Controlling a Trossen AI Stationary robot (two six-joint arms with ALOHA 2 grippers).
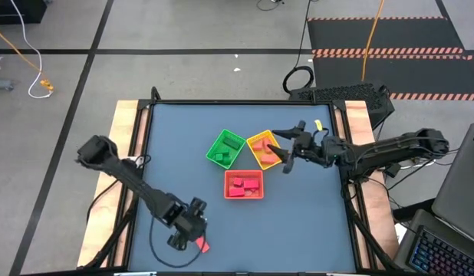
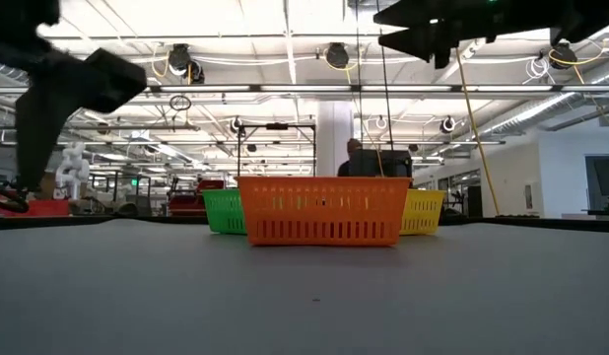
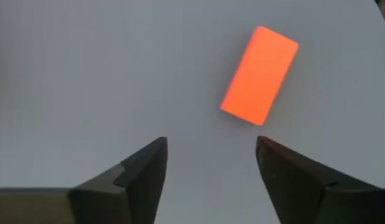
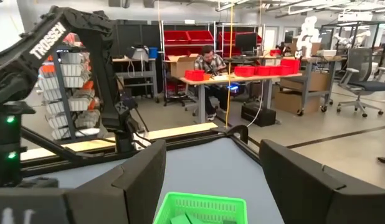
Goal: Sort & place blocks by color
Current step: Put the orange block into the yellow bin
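A red-orange brick (image 3: 259, 74) lies flat on the table near its near-left corner (image 1: 200, 245). My left gripper (image 3: 211, 155) hangs open just above the table, and the brick is ahead of its fingertips, not between them (image 1: 189, 236). My right gripper (image 1: 283, 151) is open above the yellow tray (image 1: 256, 140), which holds salmon-orange blocks (image 1: 268, 150). In the right wrist view this gripper (image 4: 211, 162) looks over the green tray (image 4: 202, 210). Green blocks lie in the green tray (image 1: 225, 148), and red blocks (image 1: 238, 185) lie in the red tray (image 1: 257, 176).
The three mesh trays stand close together at the table's middle; in the low view the red tray (image 2: 322, 210) is in front, with the green tray (image 2: 224, 210) and the yellow tray (image 2: 423, 212) behind it. A person sits at a desk (image 4: 211, 62) in the room beyond.
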